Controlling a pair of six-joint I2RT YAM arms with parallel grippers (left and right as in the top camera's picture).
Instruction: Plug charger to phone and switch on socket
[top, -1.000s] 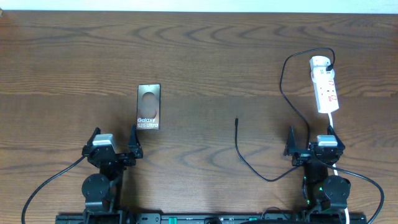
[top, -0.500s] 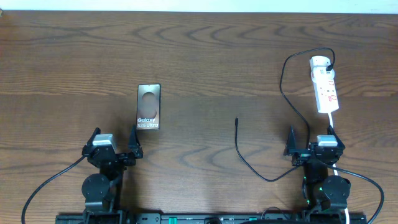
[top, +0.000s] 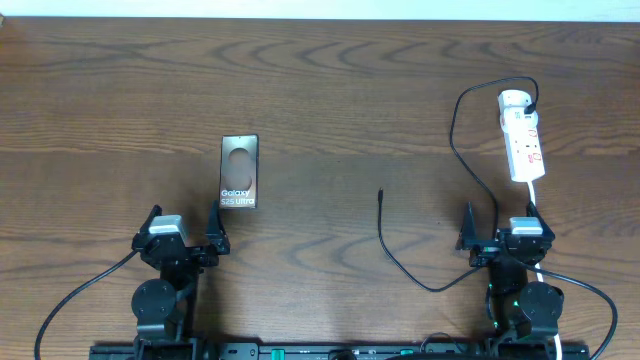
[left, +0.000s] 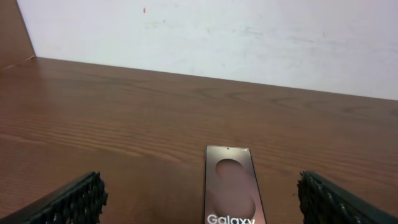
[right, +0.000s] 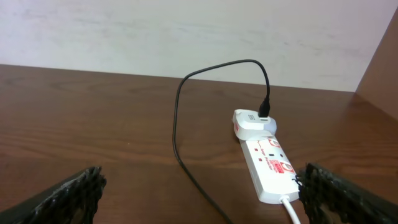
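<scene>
The phone (top: 239, 172) lies flat on the table left of centre, lettering toward me; it also shows in the left wrist view (left: 231, 186) between my open fingers. The charger cable (top: 400, 265) runs from a white adapter on the socket (top: 522, 147) at the right, loops down, and ends in a straight tip (top: 380, 195) lying free at mid table. The socket (right: 268, 160) and cable (right: 186, 149) show in the right wrist view. My left gripper (top: 184, 232) is open and empty just short of the phone. My right gripper (top: 500, 228) is open and empty just short of the socket.
The white cord (top: 533, 205) of the socket runs down toward the right arm base. A white wall (left: 211, 37) bounds the far edge of the wooden table (top: 340, 90). Thick black arm cables (top: 80, 290) lie near the front edge.
</scene>
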